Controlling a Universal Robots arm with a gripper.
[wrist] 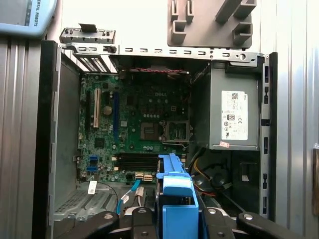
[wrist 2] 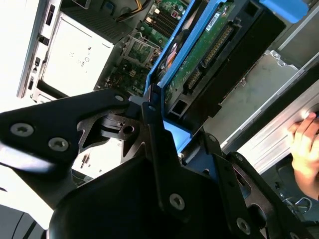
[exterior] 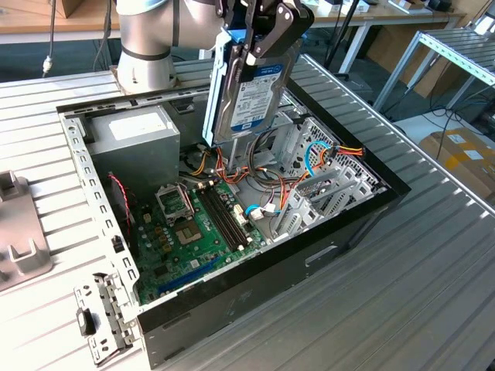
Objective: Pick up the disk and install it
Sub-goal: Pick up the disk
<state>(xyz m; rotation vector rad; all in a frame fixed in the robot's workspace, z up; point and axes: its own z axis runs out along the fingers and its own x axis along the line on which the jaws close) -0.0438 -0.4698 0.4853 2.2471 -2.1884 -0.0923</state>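
A: Where is the disk [exterior: 254, 97]?
B: Your pincer [exterior: 253, 45] is clamped on its blue frame. It hangs upright over the open computer case [exterior: 255, 286], above the drive cage [exterior: 309, 143], I think.
A: How do I do this well?
B: Keep it straight, and keep it off the wires [exterior: 321, 154].
A: What's around?
B: A ribbed metal surface [exterior: 402, 301], a cardboard box [exterior: 462, 151], and a person's hand [wrist 2: 304, 142] nearby.

An open black computer case [exterior: 255, 290] lies on a ribbed metal table [exterior: 418, 294], centre frame in the exterior view. Inside, a green motherboard [exterior: 186, 232] covers the floor, with a grey power supply box [exterior: 139, 143] at upper left and coloured cables [exterior: 340, 151] to the right. A cardboard box [exterior: 464, 151] sits at far right.
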